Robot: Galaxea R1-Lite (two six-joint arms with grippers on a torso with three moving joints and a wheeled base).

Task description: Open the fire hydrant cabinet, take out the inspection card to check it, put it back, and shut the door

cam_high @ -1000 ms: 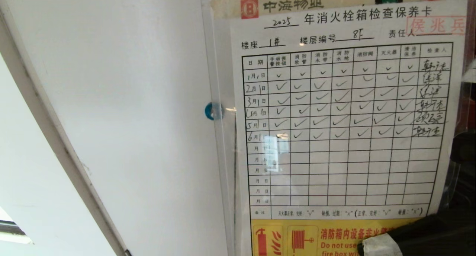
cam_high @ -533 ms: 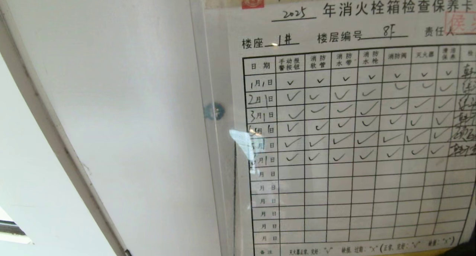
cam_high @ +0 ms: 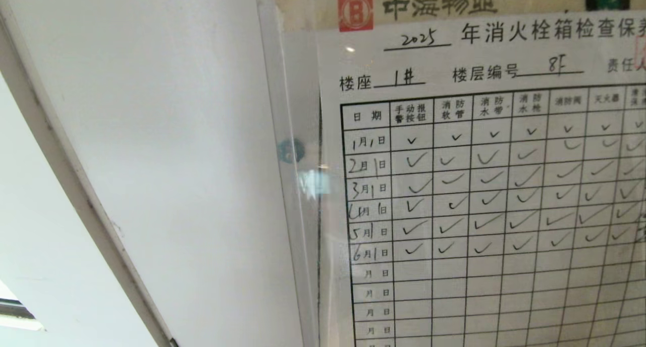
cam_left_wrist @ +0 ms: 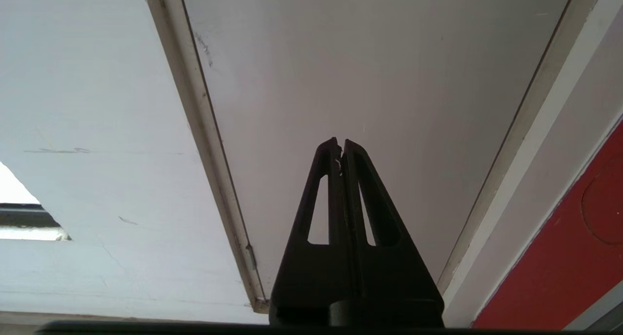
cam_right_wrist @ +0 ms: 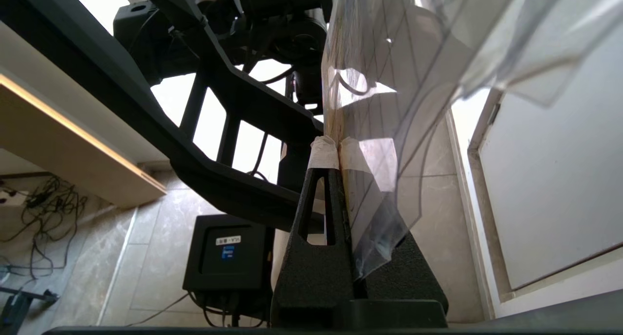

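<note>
Before white panel [cam_high: 151,135] | right hand [cam_right_wrist: 339,145] clamps inspection card [cam_high: 479,185] | left hand [cam_left_wrist: 340,142] together | floor [cam_right_wrist: 146,257] seemingly tiled

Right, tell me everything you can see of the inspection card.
The inspection card is a pale printed sheet inside a clear plastic sleeve, held upright close before the head camera. It carries a red logo, Chinese headings, handwritten "2025", "1#" and "8F", and a black grid: six dated rows filled with ticks, the rows below blank. Its right and bottom edges run out of view. The right gripper, with taped fingertips, is shut on its lower edge.
</note>
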